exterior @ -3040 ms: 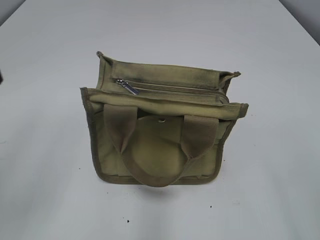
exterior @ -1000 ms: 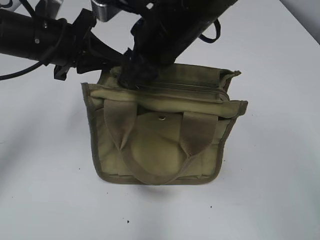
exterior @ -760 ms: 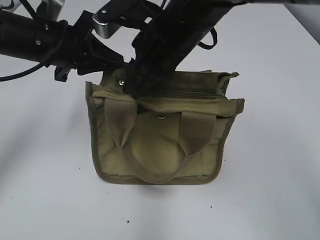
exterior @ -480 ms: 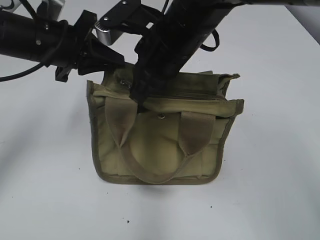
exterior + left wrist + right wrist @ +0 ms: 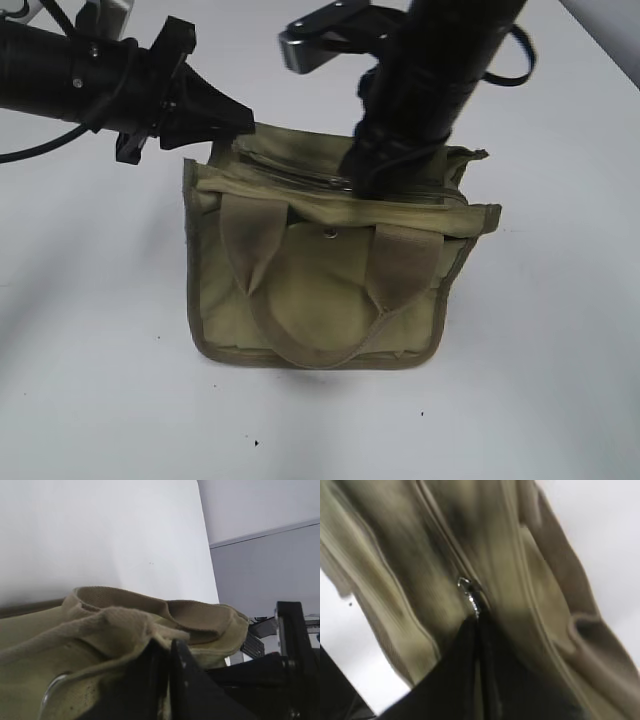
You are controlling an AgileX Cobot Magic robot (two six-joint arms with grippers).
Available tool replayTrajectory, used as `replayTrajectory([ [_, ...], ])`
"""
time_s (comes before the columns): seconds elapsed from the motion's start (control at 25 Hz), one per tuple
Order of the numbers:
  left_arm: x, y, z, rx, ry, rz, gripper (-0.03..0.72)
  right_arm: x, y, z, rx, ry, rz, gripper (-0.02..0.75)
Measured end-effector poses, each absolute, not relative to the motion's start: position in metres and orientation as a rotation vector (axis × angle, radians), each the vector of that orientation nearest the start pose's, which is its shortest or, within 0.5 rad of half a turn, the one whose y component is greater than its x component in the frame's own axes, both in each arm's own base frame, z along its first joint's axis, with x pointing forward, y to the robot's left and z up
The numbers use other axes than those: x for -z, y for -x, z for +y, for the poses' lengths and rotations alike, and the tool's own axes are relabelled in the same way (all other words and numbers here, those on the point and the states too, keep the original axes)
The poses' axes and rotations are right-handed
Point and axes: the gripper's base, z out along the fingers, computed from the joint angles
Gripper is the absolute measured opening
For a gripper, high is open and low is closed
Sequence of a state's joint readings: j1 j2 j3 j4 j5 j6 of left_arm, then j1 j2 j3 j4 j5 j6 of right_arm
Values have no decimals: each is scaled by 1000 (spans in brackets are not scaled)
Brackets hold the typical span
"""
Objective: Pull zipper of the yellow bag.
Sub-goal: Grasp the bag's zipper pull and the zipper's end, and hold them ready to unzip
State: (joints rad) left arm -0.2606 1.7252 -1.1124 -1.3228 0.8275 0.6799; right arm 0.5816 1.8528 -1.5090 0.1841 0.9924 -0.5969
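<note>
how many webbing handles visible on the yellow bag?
1 in full: the near handle, looping down the front face of the yellow bag below the snap button. A second on the far side may be hidden behind the bag top and the right gripper.

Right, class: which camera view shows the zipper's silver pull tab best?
The right wrist view: the pull tab glints at the tips of the shut right gripper. In the exterior view that gripper hides it. The left wrist view shows bag fabric, but not the pull tab.

Bright, even light with soft shadows on the white table (image 5: 90,350); the right wrist view is motion-blurred.
</note>
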Motion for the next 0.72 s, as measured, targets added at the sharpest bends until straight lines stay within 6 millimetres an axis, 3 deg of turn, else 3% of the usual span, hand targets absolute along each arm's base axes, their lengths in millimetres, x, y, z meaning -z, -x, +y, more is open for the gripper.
replayTrajectory([
  [0.16, -245, -326, -154, 1317, -80, 2428, 22, -271, -323, 183, -237, 1319, 2608, 2],
  [0.36, -246, -327, -154, 1315, -72, 2421, 22, -286, -332, 137, -228, 1077, 2722, 2],
  [0.72, -246, -327, -154, 1311, -68, 2420, 22, -290, -340, 103, -220, 851, 2797, 2],
])
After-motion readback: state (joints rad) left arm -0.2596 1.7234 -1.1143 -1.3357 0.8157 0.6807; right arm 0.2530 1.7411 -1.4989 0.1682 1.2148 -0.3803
